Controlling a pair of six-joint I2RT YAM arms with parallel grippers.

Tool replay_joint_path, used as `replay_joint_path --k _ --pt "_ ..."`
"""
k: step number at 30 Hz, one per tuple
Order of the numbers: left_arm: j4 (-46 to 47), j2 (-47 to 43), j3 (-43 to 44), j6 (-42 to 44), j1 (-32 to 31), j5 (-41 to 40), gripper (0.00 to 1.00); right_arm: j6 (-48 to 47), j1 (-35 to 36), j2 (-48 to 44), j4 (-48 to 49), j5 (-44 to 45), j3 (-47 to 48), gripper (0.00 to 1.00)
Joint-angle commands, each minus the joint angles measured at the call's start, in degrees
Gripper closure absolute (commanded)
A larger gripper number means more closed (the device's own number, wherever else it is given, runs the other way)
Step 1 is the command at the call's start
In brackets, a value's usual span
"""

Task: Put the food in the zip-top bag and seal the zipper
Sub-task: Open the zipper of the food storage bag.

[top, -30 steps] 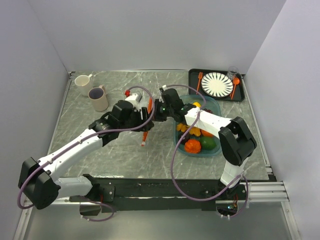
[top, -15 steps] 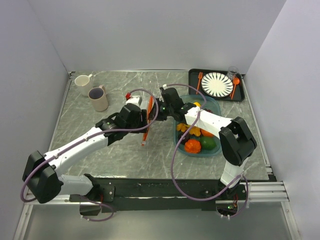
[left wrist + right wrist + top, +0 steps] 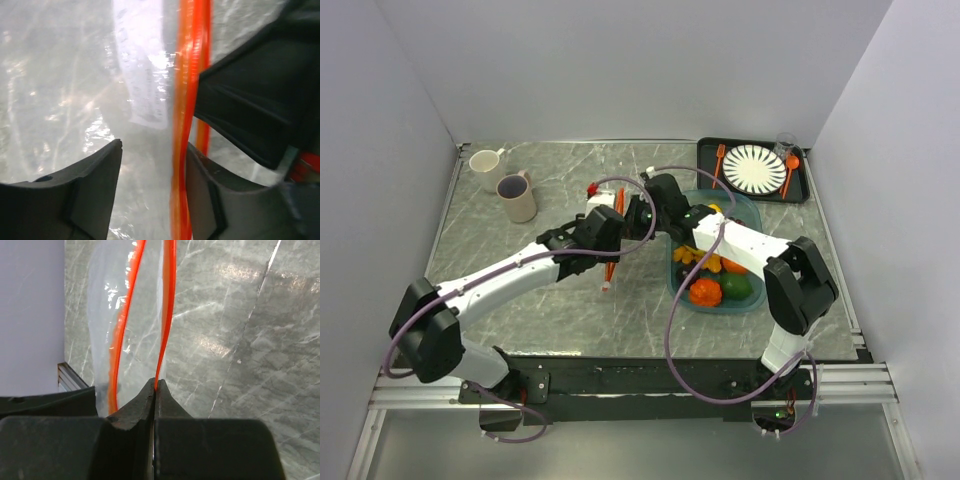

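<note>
- A see-through teal tray (image 3: pixel 715 311) sits right of centre on the grey marbled surface (image 3: pixel 480 240). It holds the toy food: a red-orange piece (image 3: pixel 705 292) near the front, a green one (image 3: pixel 737 286) just beside it, and a yellow one (image 3: pixel 686 256) further back. More pieces are partly hidden under the right arm (image 3: pixel 740 240).
- The clear bag (image 3: pixel 107 315) is held off the surface just left of the teal tray, between the two arms. Its mouth is parted, so the orange-red zipper (image 3: pixel 169 305) shows as two strips that bow apart (the marble shows plainly through the plastic).
- A black tray (image 3: pixel 803 185) in the far right corner carries a striped plate (image 3: pixel 754 168), an orange fork (image 3: pixel 719 162), an orange spoon (image 3: pixel 788 175) and a clear glass (image 3: pixel 785 145).
- Two cups (image 3: pixel 517 198) stand near the far left corner.
- The right arm reaches leftward across the teal tray. The right jaws are pinched tight on one zipper strip, which rises straight out of the closed tips.
- The left arm (image 3: pixel 510 275) stretches diagonally from the near left to the bag. The left jaws stand apart with a clear gap. A zipper strip runs between them, close against the right-hand finger (image 3: pixel 205 195) (whether it touches, I cannot tell).
</note>
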Motion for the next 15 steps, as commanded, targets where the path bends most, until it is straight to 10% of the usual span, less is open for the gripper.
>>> replay_joint_path --k 1,9,15 --pt "-2.84 1.36 2.34 0.02 -0.76 -6.36 0.47 -1.26 -0.12 -3.48 0.39 0.62 1.78 1.00" --pt "-2.84 -2.58 2.87 -2.70 -0.76 -9.35 0.96 -3.89 -0.12 -0.59 -5.93 5.37 2.92 1.00" --pt "-5.02 -7.07 1.90 -7.62 0.73 -16.02 0.99 -6.97 -0.47 3.55 -11.65 9.66 3.98 1.00"
